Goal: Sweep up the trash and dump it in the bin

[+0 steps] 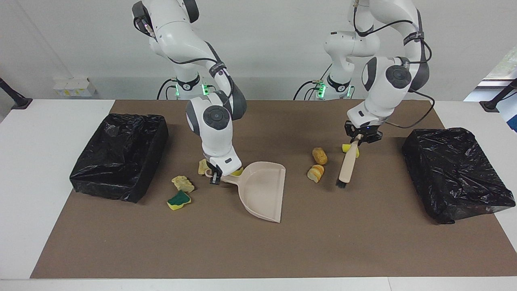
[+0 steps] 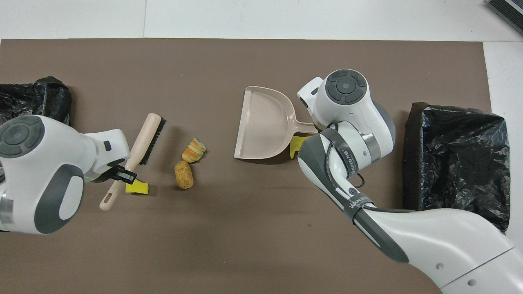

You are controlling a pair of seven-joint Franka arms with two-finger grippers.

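Observation:
My left gripper [image 1: 360, 137] [image 2: 124, 173] is shut on the handle of the beige brush [image 1: 348, 163] [image 2: 143, 141], whose bristle end is held above the mat. A yellow sponge bit [image 1: 345, 148] [image 2: 137, 188] lies under that handle, with two brown bread-like lumps [image 1: 319, 155] [image 2: 184, 174] beside the brush. My right gripper [image 1: 214, 178] is down at the handle end of the beige dustpan [image 1: 260, 190] [image 2: 263, 122], which lies flat. More trash lies near it: a yellow bit [image 1: 238, 172] [image 2: 297, 145], two beige chunks [image 1: 183, 183] and a green-and-yellow sponge [image 1: 179, 200].
A bin lined with a black bag [image 1: 121, 155] [image 2: 453, 159] stands at the right arm's end of the brown mat. A second black-bagged bin [image 1: 456, 173] [image 2: 36, 98] stands at the left arm's end. In the overhead view the right arm's wrist hides its gripper.

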